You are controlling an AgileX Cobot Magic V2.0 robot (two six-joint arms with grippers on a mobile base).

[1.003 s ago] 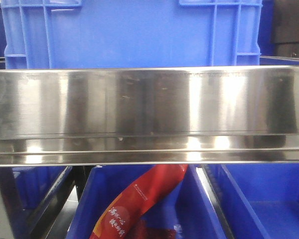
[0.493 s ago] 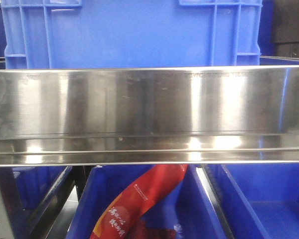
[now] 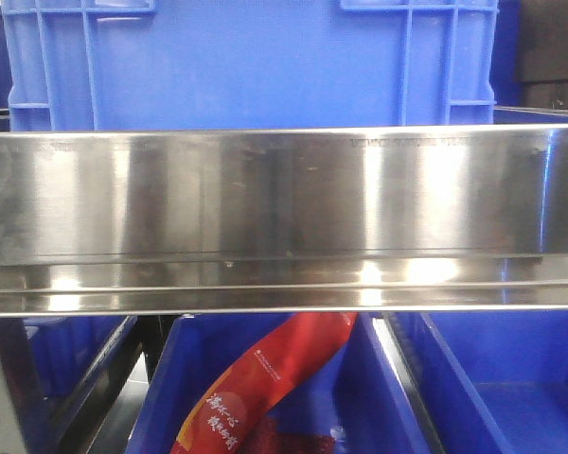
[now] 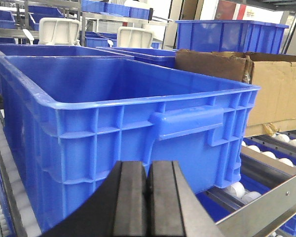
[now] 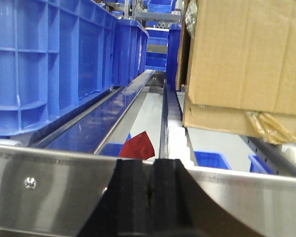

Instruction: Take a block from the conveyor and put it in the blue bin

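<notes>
No block and no dark woven conveyor belt show in any view. A large blue bin (image 4: 123,103) fills the left wrist view, open and empty as far as I see in. My left gripper (image 4: 147,170) is shut with nothing between its pads, low in front of that bin's near wall. My right gripper (image 5: 151,170) is shut and empty, in front of a steel rail (image 5: 49,192). In the front view a blue bin (image 3: 256,61) stands behind a steel rail (image 3: 284,218). Neither gripper shows in the front view.
A cardboard box (image 4: 266,84) sits right of the bin; it also shows in the right wrist view (image 5: 246,59). Blue bins (image 3: 511,378) lie below the rail, one holding a red packet (image 3: 265,378). White rollers (image 4: 286,143) line the rack. More blue bins (image 5: 49,64) stand left.
Nothing has moved in the front view; only the reflections on the steel rail shift slightly.
</notes>
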